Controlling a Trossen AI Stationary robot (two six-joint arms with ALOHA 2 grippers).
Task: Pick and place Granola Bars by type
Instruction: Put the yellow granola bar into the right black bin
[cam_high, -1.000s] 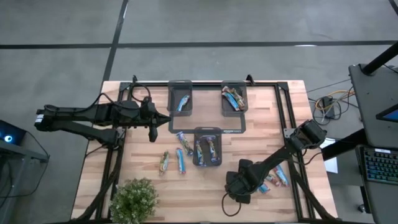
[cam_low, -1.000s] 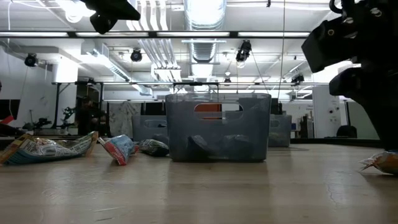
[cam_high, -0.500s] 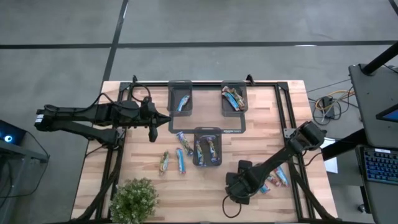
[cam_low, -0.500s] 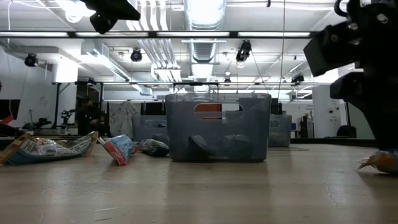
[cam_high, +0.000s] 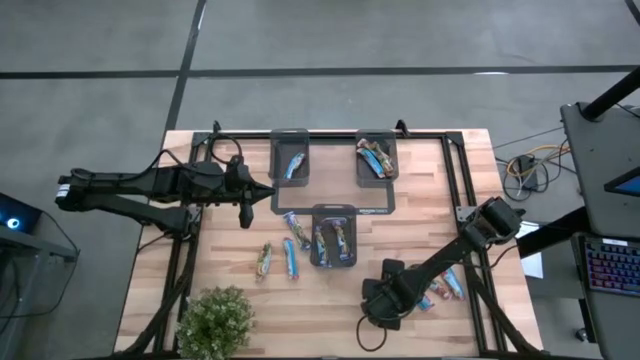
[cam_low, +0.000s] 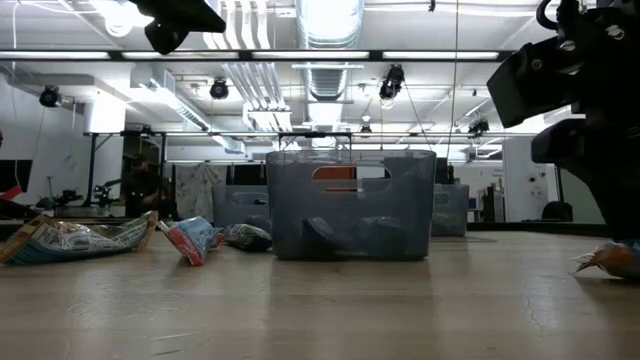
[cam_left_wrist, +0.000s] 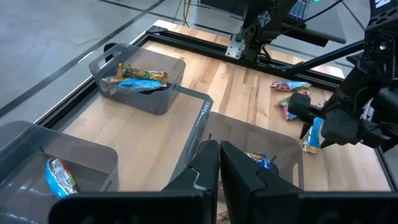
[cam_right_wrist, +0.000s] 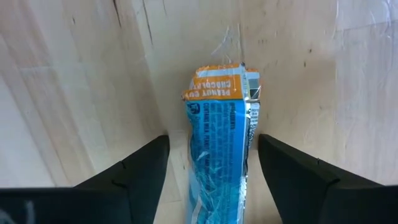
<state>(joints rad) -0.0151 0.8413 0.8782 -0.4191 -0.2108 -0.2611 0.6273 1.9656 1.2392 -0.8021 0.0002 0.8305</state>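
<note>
My right gripper (cam_right_wrist: 212, 140) points down at the near right part of the table (cam_high: 385, 305), open. One finger stands on each side of a light-blue granola bar (cam_right_wrist: 217, 130) with an orange end, which lies flat on the wood. The left wrist view shows this bar (cam_left_wrist: 314, 134) under that gripper. Three loose bars (cam_high: 290, 258) lie left of the middle tray (cam_high: 338, 236); more (cam_high: 445, 285) lie at the right. My left gripper (cam_left_wrist: 219, 162) is shut and empty, hovering at the far left (cam_high: 268, 190) by the trays.
Two more grey trays stand at the far side, one (cam_high: 291, 158) with a single bar and one (cam_high: 377, 157) with several bars. A potted plant (cam_high: 215, 322) sits at the near left corner. A black frame (cam_high: 455, 170) runs round the table's edges.
</note>
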